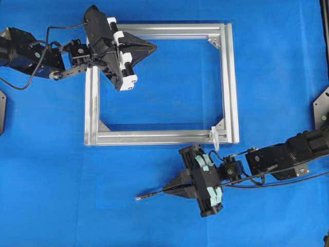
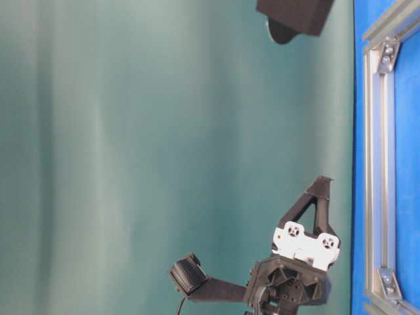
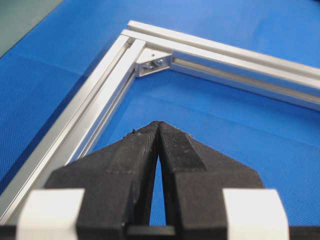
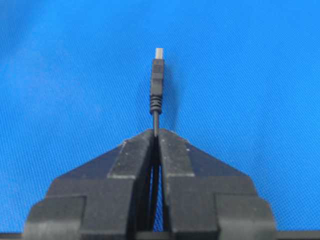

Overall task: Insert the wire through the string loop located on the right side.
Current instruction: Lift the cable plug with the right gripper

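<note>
My right gripper [image 1: 165, 190] is shut on the wire [image 1: 150, 194] below the frame's near rail, in the overhead view. The thin black wire sticks out past the fingertips toward the left and ends in a small plug tip [image 4: 158, 75] with a silver end. The string loop [image 1: 215, 136] is a tiny white tie on the silver aluminium frame [image 1: 232, 87] at its near right corner, above and to the right of my right gripper. My left gripper [image 1: 154, 48] hovers shut over the frame's far left corner, holding nothing [image 3: 158, 126].
The frame lies flat on the blue table cloth with triangular corner brackets [image 3: 152, 62] inside its corners. Black arm cables [image 1: 277, 181] trail from the right arm. Black mounts [image 1: 321, 108] stand at the table's right edge.
</note>
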